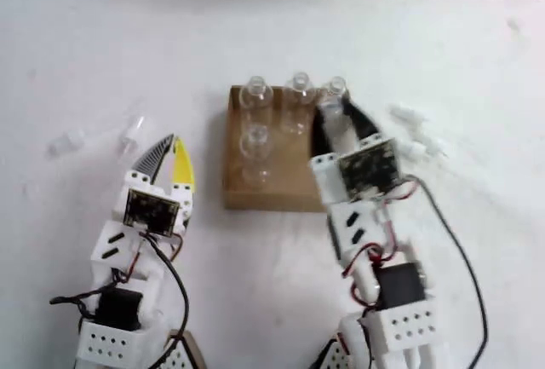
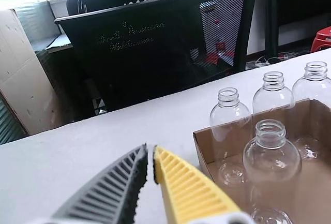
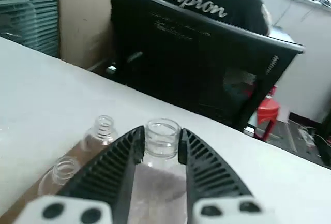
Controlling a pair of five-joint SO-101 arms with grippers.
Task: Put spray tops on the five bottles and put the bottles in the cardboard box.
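Note:
The cardboard box [image 1: 281, 192] lies at the table's centre with four clear, uncapped bottles standing in it: three along the far side [image 1: 255, 92] [image 1: 298, 88] and one [image 1: 254, 141] in front. My right gripper [image 1: 338, 110] is at the box's far right corner, shut on the neck of a fifth clear bottle [image 1: 335, 90]. In the right wrist view the black fingers [image 3: 124, 154] press both sides of that bottle's neck [image 3: 162, 131]. Left of the box, my left gripper [image 1: 172, 142] rests low with its grey and yellow fingers [image 2: 176, 175] slightly open and empty.
Small clear spray tops lie loose on the white table, some left of the box [image 1: 132, 130] [image 1: 68, 141] and some to its right [image 1: 410, 117] [image 1: 428, 147]. A black chair [image 2: 155, 38] stands beyond the table's far edge.

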